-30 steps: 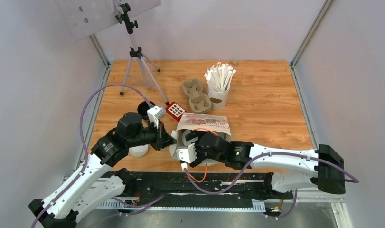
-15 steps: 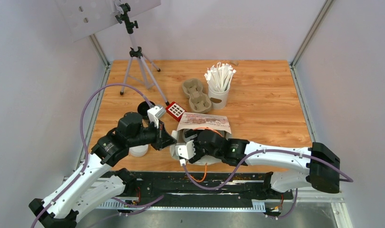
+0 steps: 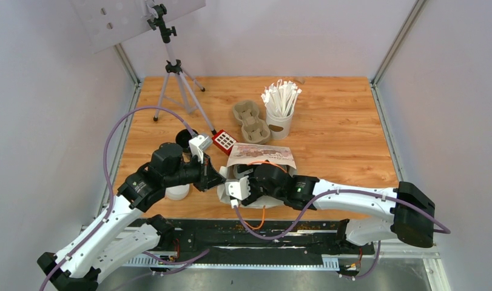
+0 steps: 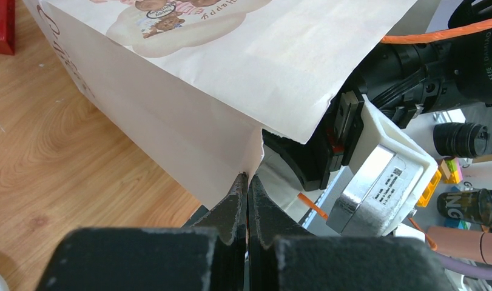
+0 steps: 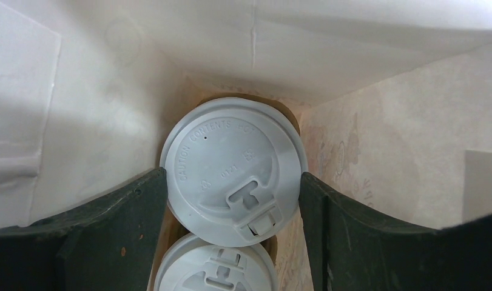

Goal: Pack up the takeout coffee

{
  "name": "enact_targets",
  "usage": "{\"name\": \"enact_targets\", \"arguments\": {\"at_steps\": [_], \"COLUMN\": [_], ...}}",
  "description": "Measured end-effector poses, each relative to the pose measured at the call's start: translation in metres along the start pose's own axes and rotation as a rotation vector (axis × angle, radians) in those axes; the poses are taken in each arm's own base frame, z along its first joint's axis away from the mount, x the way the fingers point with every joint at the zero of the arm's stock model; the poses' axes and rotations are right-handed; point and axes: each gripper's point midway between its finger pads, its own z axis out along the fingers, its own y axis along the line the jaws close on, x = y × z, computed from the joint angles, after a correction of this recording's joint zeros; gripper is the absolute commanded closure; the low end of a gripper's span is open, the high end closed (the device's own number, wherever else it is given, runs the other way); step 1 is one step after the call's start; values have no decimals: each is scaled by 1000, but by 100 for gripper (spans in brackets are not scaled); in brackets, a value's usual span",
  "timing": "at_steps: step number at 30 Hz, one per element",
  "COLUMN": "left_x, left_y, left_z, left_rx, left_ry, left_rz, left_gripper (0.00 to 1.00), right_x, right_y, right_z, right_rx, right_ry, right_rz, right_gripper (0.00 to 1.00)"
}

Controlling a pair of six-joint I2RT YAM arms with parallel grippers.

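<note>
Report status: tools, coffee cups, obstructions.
Left tool shut on rim of white printed paper bag. Right tool inside, gripping one round white-lidded brown cup; second lidded cup beside it. No obstruction visible.

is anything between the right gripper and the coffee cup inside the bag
Nothing visible. Inside the paper bag, the right gripper straddles the coffee cup, fingers against both sides of its lid; the second cup sits right beside it.
</note>
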Motion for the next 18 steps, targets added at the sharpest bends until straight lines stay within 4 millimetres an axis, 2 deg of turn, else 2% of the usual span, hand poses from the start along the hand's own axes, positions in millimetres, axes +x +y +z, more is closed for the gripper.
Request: {"name": "enact_targets", "arguments": {"at_steps": [7, 14, 18], "left_x": [-1, -1, -1], "left_y": [0, 0, 1], "left_z": [0, 0, 1], "left_rx": [0, -3, -8], "left_ry": [-1, -1, 12], "left_rz": [1, 0, -5], "left_gripper": [100, 100, 100], "right_x": [1, 11, 22], "right_y": [1, -4, 2], "right_z": [9, 13, 15], "right_rx": [1, 20, 22], "right_ry": [-4, 16, 32], "right_rz": [3, 28, 34], "right_gripper": [25, 25, 25]}}
